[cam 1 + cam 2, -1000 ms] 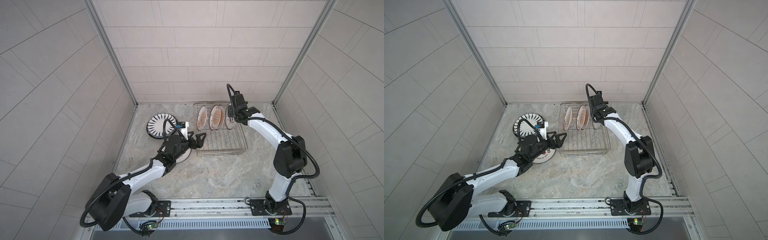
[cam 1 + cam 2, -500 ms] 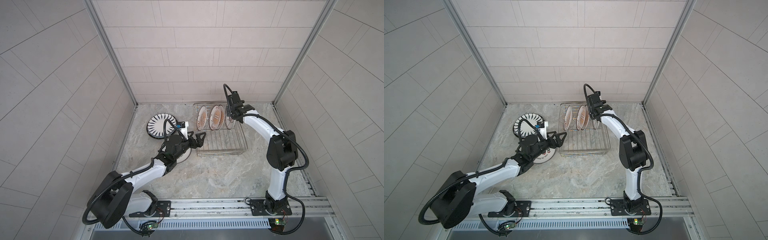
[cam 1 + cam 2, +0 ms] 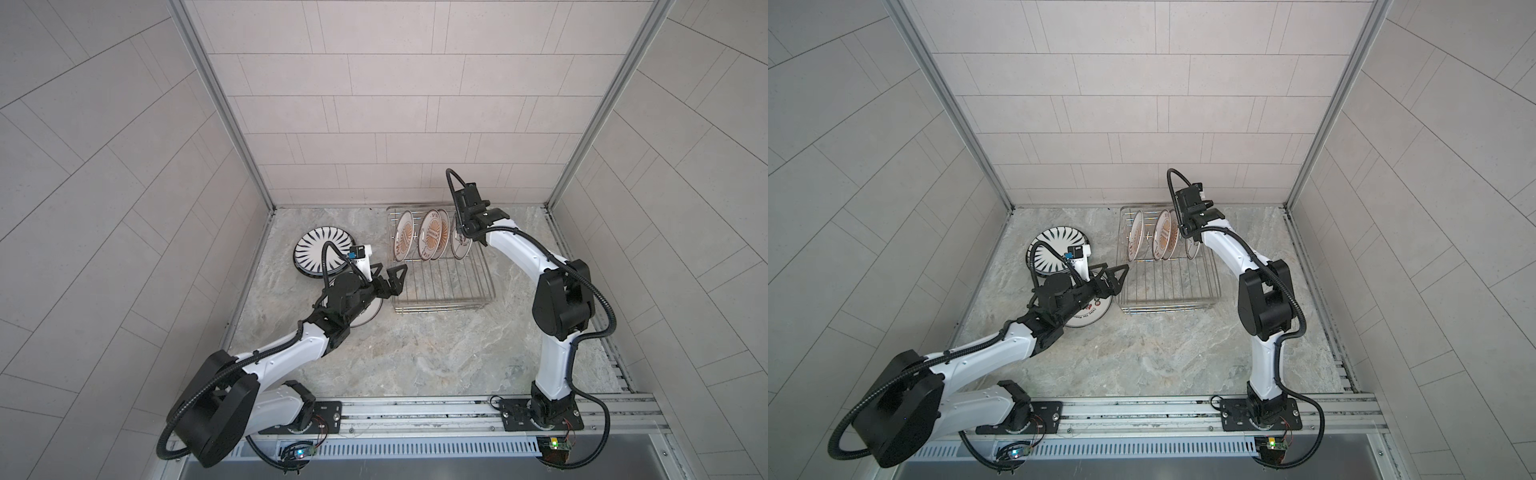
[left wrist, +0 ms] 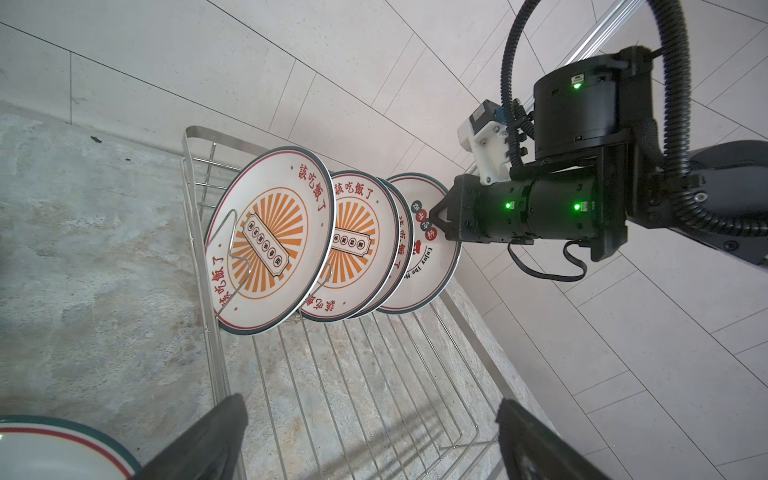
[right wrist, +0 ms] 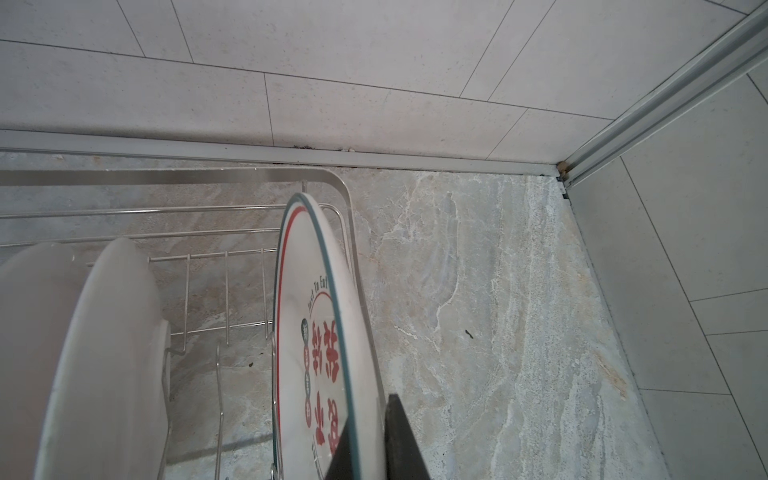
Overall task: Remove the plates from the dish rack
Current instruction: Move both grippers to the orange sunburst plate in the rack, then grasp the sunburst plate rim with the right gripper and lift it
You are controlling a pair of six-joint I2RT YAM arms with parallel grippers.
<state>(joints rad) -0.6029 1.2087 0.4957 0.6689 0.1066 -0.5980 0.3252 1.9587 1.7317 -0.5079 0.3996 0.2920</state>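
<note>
Plates [image 4: 357,249], four in number, stand on edge at the far end of the dish rack [image 3: 444,305], leaning between its upright prongs. All are round, glazed white ware with a thin dark rim line. The front sunburst plate [image 4: 270,241] bears orange rays around a slanted label, with red Chinese characters near the rim. The one behind it matches, and a third, largely hidden, shows the same red rim lettering. The last in the row, the lettered plate [image 4: 424,270], carries red and black characters and a line of English script.

The right gripper [image 4: 436,220] is clamped on the upper rim of the lettered plate. In the right wrist view one black finger [image 5: 401,440] lies against each face. Whether the plate's lower edge has left the wires cannot be told.

The rack is bright metal wire, rectangular, with thin parallel floor bars.

The left gripper [image 3: 388,272] hovers just beside the rack's left side, jaws spread wide, holding nothing.

Two further plates lie flat on the table [image 3: 415,365], left of the rack. One is the striped plate [image 3: 322,245], with black radial stripes. The other is a dark-rimmed plate [image 3: 368,316], partly under the left arm.

The table is a grey, veined stone-look surface. Pale tiled walls [image 3: 374,104] enclose three sides, and both arm bases sit on a metal rail [image 3: 415,409] at the front.
</note>
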